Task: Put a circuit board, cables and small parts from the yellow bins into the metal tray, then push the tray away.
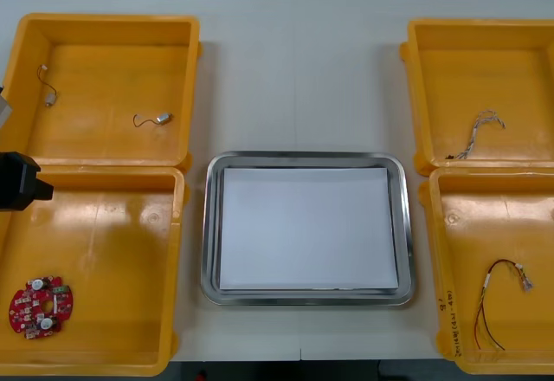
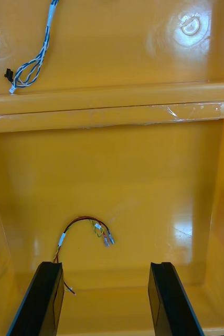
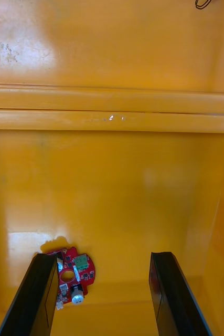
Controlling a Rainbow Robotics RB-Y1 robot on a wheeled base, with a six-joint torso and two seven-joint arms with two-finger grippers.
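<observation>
Inside the metal tray (image 1: 407, 225), nothing yet: circuit board (image 1: 40, 306) at seven o'clock, cables (image 1: 498, 299) and small metal parts (image 1: 163, 119) lie in the yellow bins (image 1: 177, 225); left gripper (image 3: 104, 257) and right gripper (image 2: 106, 265) gape, empty.

Bright, even overhead light. Glare patches on glossy yellow bins (image 2: 188, 23), sheen along metal tray (image 1: 210, 225) rim. Small soft shadow beside circuit board (image 3: 72, 273).

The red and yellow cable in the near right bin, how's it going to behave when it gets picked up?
Probably floppy: the cable lies in a loose arc on the bin floor, so its ends would likely droop. It looks thin, so likely very light. The small connectors at one end may swing or snag.
</observation>
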